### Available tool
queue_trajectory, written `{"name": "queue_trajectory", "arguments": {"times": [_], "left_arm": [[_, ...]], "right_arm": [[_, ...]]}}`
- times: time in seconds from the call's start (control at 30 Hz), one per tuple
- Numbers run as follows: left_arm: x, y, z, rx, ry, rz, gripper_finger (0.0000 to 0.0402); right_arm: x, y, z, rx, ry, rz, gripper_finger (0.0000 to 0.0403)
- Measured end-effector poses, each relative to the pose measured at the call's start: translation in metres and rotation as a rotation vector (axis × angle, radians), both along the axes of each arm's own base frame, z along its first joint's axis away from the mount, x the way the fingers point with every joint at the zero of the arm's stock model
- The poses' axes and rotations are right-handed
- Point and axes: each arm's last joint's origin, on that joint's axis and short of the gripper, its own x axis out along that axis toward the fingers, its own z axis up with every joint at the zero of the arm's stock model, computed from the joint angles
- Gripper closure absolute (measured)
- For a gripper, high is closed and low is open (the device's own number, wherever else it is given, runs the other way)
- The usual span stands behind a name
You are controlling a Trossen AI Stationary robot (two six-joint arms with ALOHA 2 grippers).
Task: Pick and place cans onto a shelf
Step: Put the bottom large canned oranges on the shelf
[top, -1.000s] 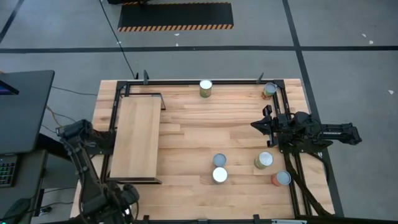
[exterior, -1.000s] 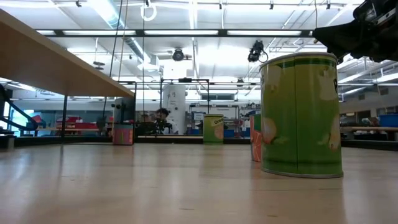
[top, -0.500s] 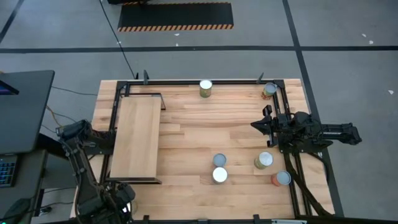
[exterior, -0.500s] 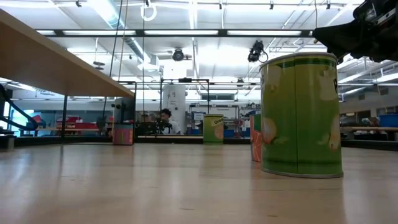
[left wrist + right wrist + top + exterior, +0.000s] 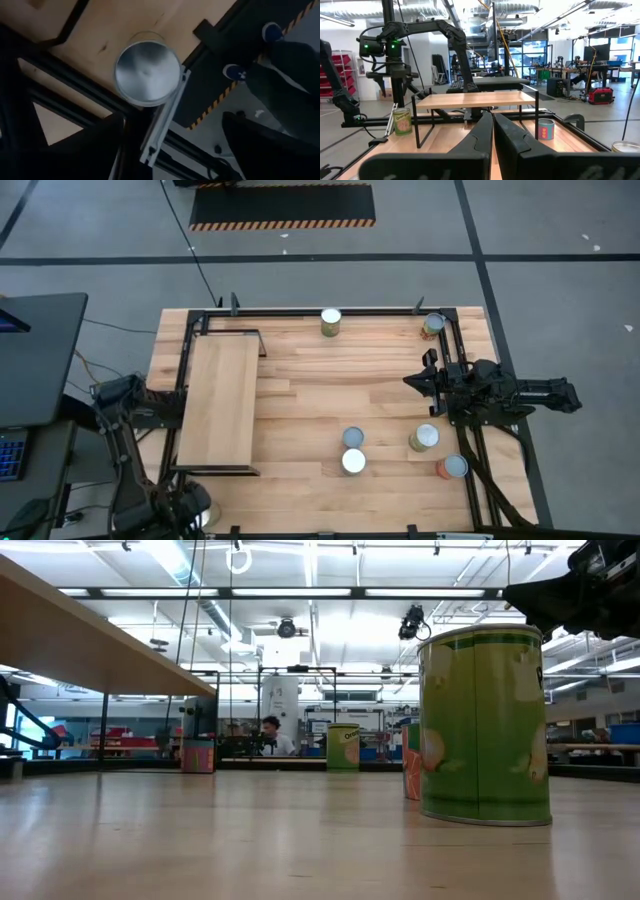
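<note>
Silver-topped cans [image 5: 354, 462] stand on my plank bench [image 5: 330, 380]; left fingers [image 5: 180, 507] spread wide at seven o'clock over one, right fingers [image 5: 413, 381] closed at three.

Eight cans [image 5: 332, 321], one shelf [image 5: 218, 404], two arms [image 5: 495, 392]

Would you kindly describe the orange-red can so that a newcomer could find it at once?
Start at the table's right side. Near its front corner, beyond the right arm, stands the orange-red can; its neighbours there are green or grey.
</note>
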Motion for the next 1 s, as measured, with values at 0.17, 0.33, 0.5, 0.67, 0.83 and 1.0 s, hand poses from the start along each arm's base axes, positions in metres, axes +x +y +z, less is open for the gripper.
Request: {"name": "queue_trajectory", "arguments": {"times": [0.17,0.33,0.5,0.67,0.83,1.0], "left_arm": [[-0.015,-0.003,-0.01,0.106,0.031,-0.029,0.0045],[-0.018,-0.01,-0.018,0.129,0.035,-0.043,0.0044],[-0.017,-0.017,-0.021,0.103,-0.025,-0.032,0.0044],[-0.016,-0.019,-0.036,0.101,-0.032,-0.001,0.0044],[-0.018,-0.016,-0.058,0.112,-0.004,0.006,0.0044],[-0.016,-0.013,-0.062,0.157,-0.024,0.014,0.0044]], "right_arm": [[0.0,0.0,0.0,0.0,-0.001,0.0,0.038],[0.0,0.0,0.0,0.0,0.0,0.0,0.038],[0.0,0.0,0.0,0.0,0.0,0.0,0.038],[0.0,0.0,0.0,0.0,-0.001,0.0,0.038],[0.0,0.0,0.0,0.0,0.0,0.0,0.038],[0.0,0.0,0.0,0.0,-0.001,0.0,0.038]]}}
